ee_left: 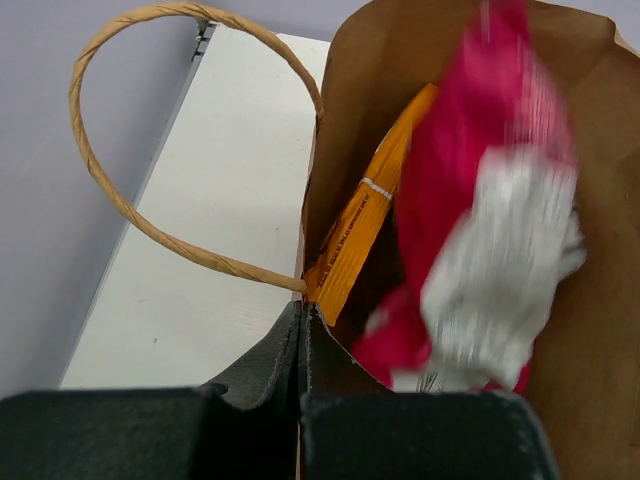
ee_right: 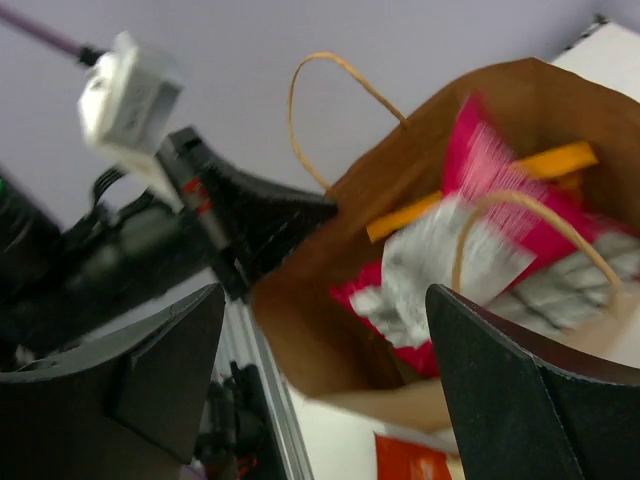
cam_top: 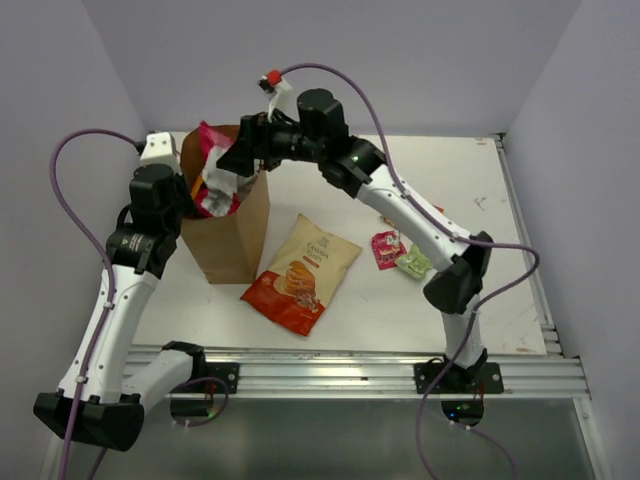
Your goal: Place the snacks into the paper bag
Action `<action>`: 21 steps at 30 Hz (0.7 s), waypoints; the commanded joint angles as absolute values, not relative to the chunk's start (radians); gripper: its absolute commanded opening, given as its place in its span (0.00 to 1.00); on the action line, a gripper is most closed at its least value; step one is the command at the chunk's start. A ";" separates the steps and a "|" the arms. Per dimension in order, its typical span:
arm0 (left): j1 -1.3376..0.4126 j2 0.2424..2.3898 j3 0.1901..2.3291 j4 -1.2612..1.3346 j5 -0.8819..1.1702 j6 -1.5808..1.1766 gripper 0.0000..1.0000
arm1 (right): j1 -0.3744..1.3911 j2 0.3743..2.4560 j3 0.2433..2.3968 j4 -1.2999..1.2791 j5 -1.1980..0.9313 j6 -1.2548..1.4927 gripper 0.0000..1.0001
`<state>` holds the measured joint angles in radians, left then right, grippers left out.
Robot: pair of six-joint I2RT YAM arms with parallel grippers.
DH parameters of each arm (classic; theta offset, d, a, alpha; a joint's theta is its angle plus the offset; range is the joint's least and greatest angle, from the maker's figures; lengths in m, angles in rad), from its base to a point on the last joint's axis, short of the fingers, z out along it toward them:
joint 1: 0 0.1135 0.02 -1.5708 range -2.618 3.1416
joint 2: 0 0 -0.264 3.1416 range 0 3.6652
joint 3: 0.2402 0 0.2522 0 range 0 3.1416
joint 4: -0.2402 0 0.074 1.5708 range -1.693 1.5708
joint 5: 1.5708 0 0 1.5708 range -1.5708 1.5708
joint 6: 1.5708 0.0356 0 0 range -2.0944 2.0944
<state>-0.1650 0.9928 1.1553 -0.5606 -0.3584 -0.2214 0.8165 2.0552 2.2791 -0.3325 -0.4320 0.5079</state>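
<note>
Left end effector [ee_left: 303,335] is pinched closed; right end effector [ee_right: 325,297] is spread wide.

Brown paper bag [cam_top: 235,240]; pink-and-white bag [ee_left: 470,200]; orange packet [ee_left: 365,225]; red-and-cream bag [cam_top: 303,272].

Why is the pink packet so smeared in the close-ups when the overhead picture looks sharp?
Left wrist view: the pink-and-white bag is streaked, probably motion blur, while the paper handle beside it is crisp. Right wrist view: everything is soft, the paper bag included. Top view: sharp, evenly lit, only faint shadows.
</note>
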 commanded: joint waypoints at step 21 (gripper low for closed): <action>-0.166 1.026 1.163 -0.537 -0.290 -0.210 0.00 | 0.819 1.938 1.388 -0.344 0.181 0.109 0.96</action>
<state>-0.1650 1.0153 1.1542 -0.5396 -0.3176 -0.2169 0.8188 1.8790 1.3190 -0.4206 0.0303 0.1413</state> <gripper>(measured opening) 0.007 0.957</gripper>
